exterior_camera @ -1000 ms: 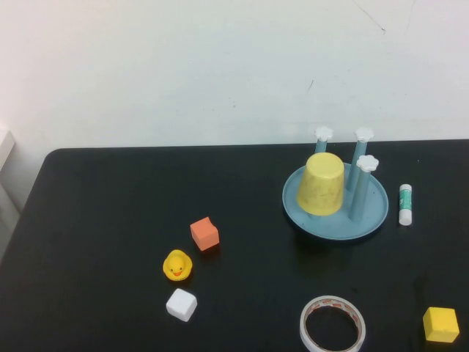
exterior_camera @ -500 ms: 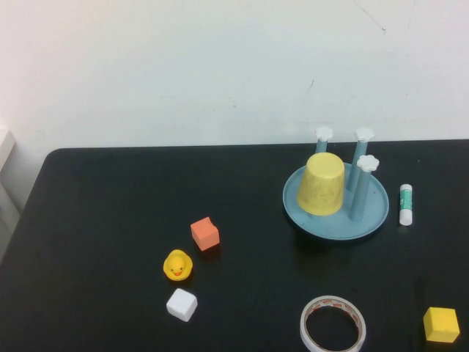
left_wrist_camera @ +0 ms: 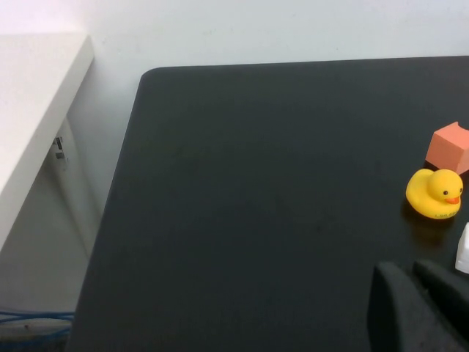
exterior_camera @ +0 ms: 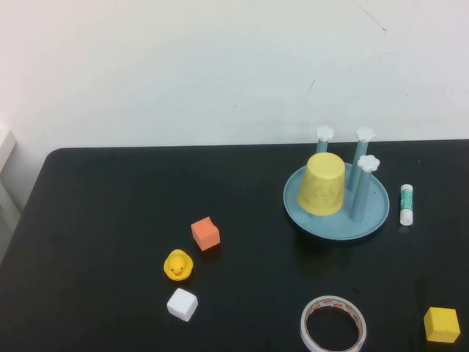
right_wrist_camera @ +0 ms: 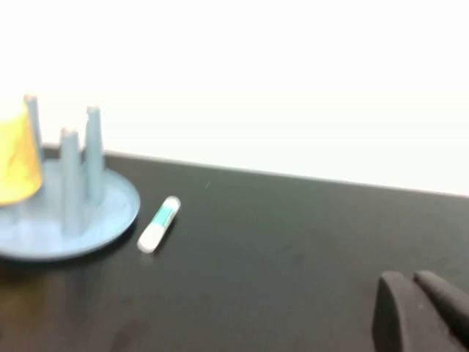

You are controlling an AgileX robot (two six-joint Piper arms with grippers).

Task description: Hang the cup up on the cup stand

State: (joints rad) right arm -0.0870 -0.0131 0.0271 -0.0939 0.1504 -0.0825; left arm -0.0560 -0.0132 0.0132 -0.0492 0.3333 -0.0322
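High view: the cup (exterior_camera: pixel 322 184) sits upside down over a post of the stand (exterior_camera: pixel 335 213), on the table's (exterior_camera: pixel 110 220) right side. Neither gripper shows here.

Left wrist view: the left gripper (left_wrist_camera: pixel 418 304) hangs over the table's left part, fingers pressed together, holding nothing, near the duck (left_wrist_camera: pixel 435 193).

Right wrist view: the right gripper (right_wrist_camera: pixel 418 308) is closed and empty, well apart from the stand (right_wrist_camera: pixel 66 220) and cup (right_wrist_camera: pixel 16 154).

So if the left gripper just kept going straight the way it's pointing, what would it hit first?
Probably nothing: the shut left gripper points over bare black table. The rubber duck and orange cube sit off to one side, though depth is unclear.
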